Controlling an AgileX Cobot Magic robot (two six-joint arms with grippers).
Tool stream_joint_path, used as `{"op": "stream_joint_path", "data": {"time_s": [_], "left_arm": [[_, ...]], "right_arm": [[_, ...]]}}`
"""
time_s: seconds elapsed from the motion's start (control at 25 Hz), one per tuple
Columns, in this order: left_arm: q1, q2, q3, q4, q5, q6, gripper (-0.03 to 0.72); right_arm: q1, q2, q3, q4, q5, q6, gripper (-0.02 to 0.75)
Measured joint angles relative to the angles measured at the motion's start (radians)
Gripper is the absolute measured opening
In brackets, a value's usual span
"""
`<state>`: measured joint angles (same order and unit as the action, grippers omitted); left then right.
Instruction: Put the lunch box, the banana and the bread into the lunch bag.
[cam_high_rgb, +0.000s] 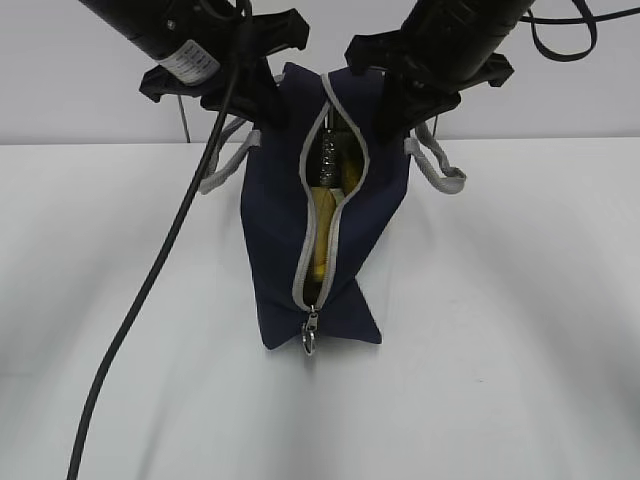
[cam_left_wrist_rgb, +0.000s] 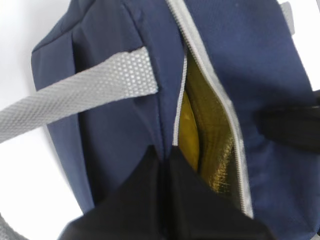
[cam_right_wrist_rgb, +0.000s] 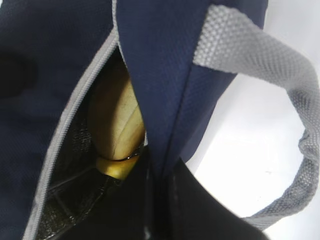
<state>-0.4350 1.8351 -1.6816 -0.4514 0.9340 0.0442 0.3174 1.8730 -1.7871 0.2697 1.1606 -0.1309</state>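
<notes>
In lunch bag (cam_high_rgb: 275, 240) — banana (cam_high_rgb: 322, 230), perhaps bread (cam_right_wrist_rgb: 116, 117)

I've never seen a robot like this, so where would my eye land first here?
Probably on the navy lunch bag standing mid-table, its grey zipper gaping. Yellow banana shows through the slit. Then the two black arms above: the left gripper and right gripper each pinch the bag's fabric beside the opening.

Both arms slanting inward, left tool (cam_high_rgb: 262, 108) and right tool (cam_high_rgb: 398, 112) clamped tight.
</notes>
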Motion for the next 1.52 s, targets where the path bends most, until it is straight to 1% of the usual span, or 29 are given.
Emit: {"op": "stream_joint_path", "data": {"time_s": [0.16,0.32,0.56,0.84,0.92,1.0,1.04,1.08,1.16,1.2,1.24,1.28,1.36,1.52], "left_arm": [[0.0,0.025,-0.036,0.029,-0.001,-0.002,-0.001],[0.0,0.041,-0.044,0.057,-0.007,-0.012,-0.001],[0.0,0.066,-0.045,0.065,-0.041,-0.016,-0.001],[0.0,0.066,-0.045,0.081,-0.037,-0.019,-0.001],[0.0,0.066,-0.045,0.082,-0.035,-0.019,0.01],[0.0,0.066,-0.045,0.082,-0.033,-0.019,0.065],[0.0,0.066,-0.045,0.082,-0.033,-0.019,0.123],[0.0,0.062,-0.045,0.082,-0.033,-0.019,0.195],[0.0,0.047,-0.045,0.091,-0.029,-0.019,0.337],[0.0,0.039,-0.045,0.097,-0.026,-0.019,0.402],[0.0,0.026,-0.045,0.101,-0.024,-0.019,0.45],[0.0,0.013,-0.045,0.107,-0.018,-0.019,0.477],[0.0,-0.014,-0.045,0.123,-0.009,-0.019,0.508],[0.0,-0.071,-0.045,0.147,0.043,0.008,0.515]], "right_arm": [[-0.008,0.031,-0.009,-0.009,-0.021,0.0,-0.012],[-0.024,0.071,-0.029,-0.009,-0.032,0.0,-0.012],[-0.032,0.101,-0.049,-0.009,-0.047,-0.008,-0.012],[-0.034,0.14,-0.055,-0.009,-0.05,-0.01,-0.012],[-0.034,0.142,-0.057,-0.009,-0.05,-0.01,0.0],[-0.034,0.143,-0.064,0.004,-0.044,-0.01,0.051],[-0.034,0.143,-0.069,0.009,-0.039,-0.01,0.091],[-0.034,0.143,-0.076,0.022,-0.032,-0.01,0.151],[-0.034,0.143,-0.092,0.056,-0.011,-0.019,0.296],[-0.034,0.143,-0.103,0.071,0.005,-0.022,0.356],[-0.034,0.144,-0.115,0.082,0.025,-0.023,0.417],[-0.034,0.144,-0.131,0.089,0.047,-0.028,0.459],[-0.034,0.144,-0.163,0.093,0.066,-0.03,0.496],[-0.034,0.129,-0.196,0.093,0.071,-0.03,0.507]]}}
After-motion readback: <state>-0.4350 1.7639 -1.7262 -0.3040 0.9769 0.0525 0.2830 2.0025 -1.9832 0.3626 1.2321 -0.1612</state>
